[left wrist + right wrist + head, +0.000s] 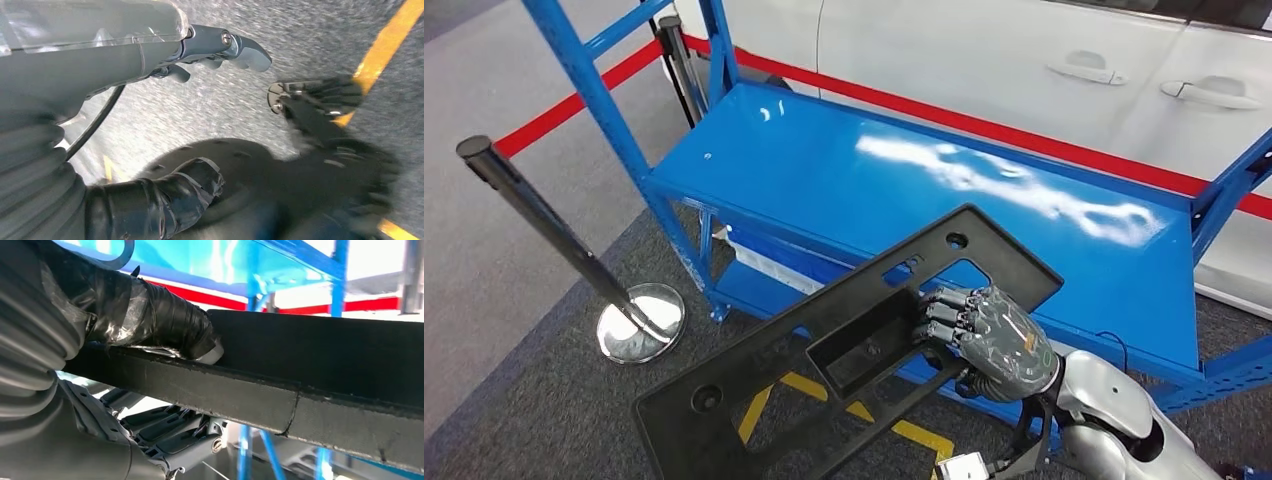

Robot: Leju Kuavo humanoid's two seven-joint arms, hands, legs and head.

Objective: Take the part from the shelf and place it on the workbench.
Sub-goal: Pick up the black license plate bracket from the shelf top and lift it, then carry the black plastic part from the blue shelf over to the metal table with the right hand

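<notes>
The right hand (984, 340) grips the black part (824, 350) low in the head view, fingers curled over the edge of its cut-out; the part's near end is cut off by the bottom edge. Its long axis runs from lower left to upper right, over the front edge of the blue shelf (904, 180). The left hand (220, 47) hangs above the grey floor (310, 30), fingers apart and holding nothing; the right wrist view shows the thumb (165, 325) pressed on the part's rim.

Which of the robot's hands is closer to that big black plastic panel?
The right hand: it grips the black panel at a cut-out near the middle. The left hand hangs open over the grey floor, touching nothing.
</notes>
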